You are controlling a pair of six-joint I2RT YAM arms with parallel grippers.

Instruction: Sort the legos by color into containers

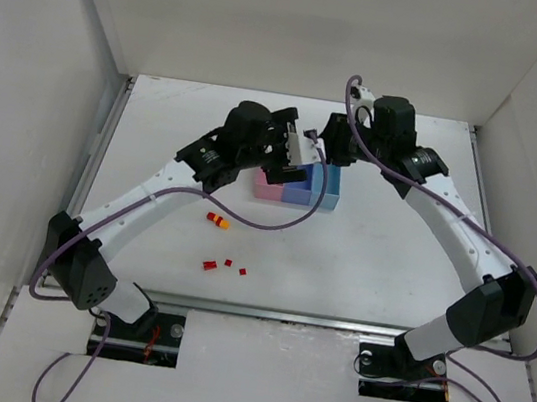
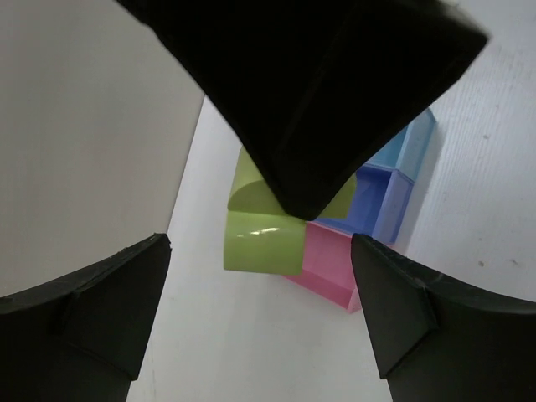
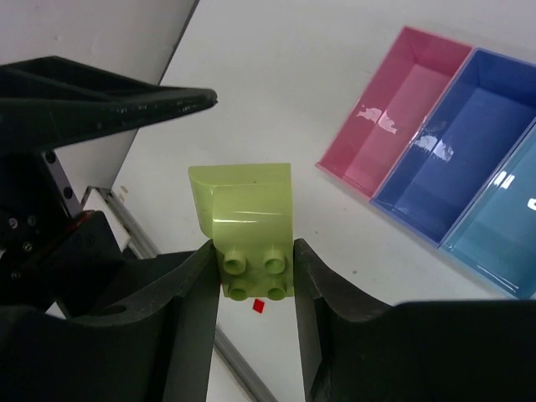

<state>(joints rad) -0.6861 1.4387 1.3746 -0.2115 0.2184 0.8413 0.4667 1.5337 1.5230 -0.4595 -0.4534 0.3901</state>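
While clamping yellow-green lego (image 3: 249, 213) in right gripper (image 3: 253, 255), studs toward wrist, note containers (image 3: 444, 134) lying beside, not beneath, it, and left gripper (image 2: 260, 244) spread wide, facing it.

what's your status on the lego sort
Right pincer shut on yellow-green plastic lego brick. Left pincer open, facing it. Pink, blue, cyan plastic bins: nothing seen inside; small red bricks unsorted.

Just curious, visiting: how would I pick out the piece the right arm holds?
Find the pink, blue and cyan plastic tray on the white table. Near it, the right gripper clamps a yellow-green plastic brick. Unlike the tiny red bricks there, it is larger and airborne.
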